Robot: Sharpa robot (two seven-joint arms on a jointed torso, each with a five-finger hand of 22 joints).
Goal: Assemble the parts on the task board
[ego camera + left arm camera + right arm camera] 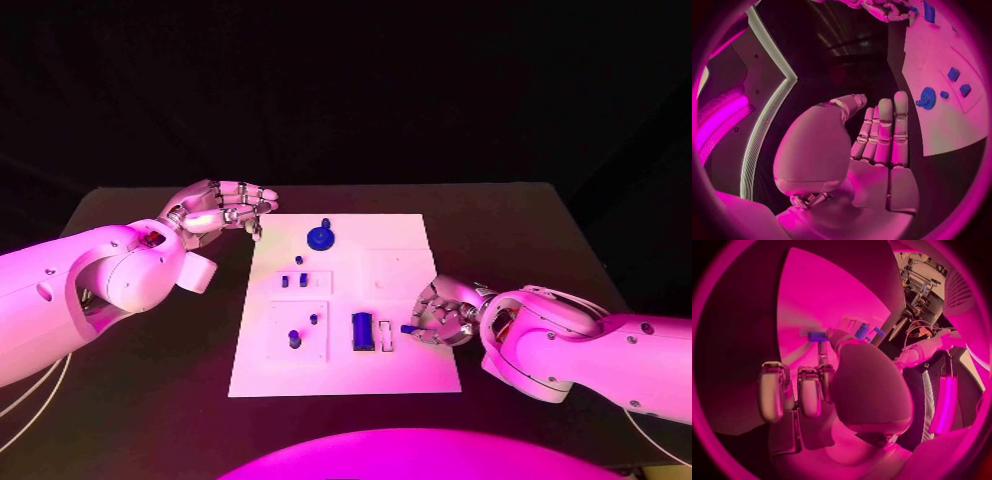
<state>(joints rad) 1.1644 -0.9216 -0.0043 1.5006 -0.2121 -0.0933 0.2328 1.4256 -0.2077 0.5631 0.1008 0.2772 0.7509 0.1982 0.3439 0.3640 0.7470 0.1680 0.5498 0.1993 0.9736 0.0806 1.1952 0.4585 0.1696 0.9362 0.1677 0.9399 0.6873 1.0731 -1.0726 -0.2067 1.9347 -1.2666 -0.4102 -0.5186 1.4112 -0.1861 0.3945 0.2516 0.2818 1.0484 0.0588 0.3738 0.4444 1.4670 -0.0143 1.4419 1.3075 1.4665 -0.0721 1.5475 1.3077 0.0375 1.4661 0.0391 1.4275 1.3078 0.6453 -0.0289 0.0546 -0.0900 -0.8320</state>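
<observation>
The right hand (444, 312) pinches a small blue part (410, 328) at the right edge of the task board (389, 375), just beside the upright blue block (362, 331). The left hand (219, 208) hovers off the far left corner, holding nothing, fingers together.

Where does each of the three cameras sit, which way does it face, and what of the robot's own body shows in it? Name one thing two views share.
Head view: on the robot's head, looking down at the task board; both arms, left hand and right hand show.
Left wrist view: behind the left hand, facing past its straight fingers toward the board.
Right wrist view: behind the right hand, facing the board; a small blue part sits at the fingertips.
Shared: the round blue part, in the head and left wrist views.
</observation>
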